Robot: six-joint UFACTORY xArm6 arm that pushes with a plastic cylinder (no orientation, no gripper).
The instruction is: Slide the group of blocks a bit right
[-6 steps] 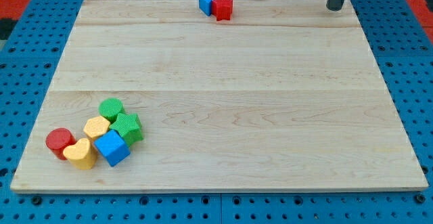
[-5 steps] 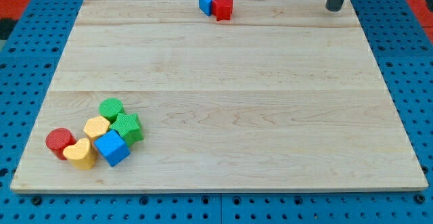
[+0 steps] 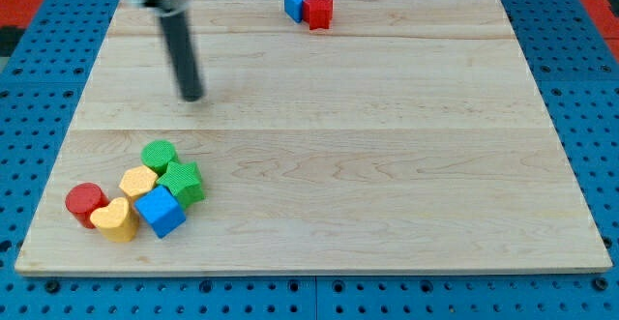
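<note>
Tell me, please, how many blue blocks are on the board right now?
2: one blue cube in the cluster at the view's bottom left, one blue block touching the red block at the view's top edge. None appears hidden.

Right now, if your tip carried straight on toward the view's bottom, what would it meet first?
Probably the green cylinder: my tip stands above the cluster, slightly to its right. On a straight downward line it might instead graze the green star beside it; the single view leaves that unclear. Nothing else lies between.

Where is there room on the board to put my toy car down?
The board's middle and whole right side are bare. It's crowded bottom left, where the red cylinder, yellow blocks, green blocks and blue cube bunch. My tip stands above them.
</note>
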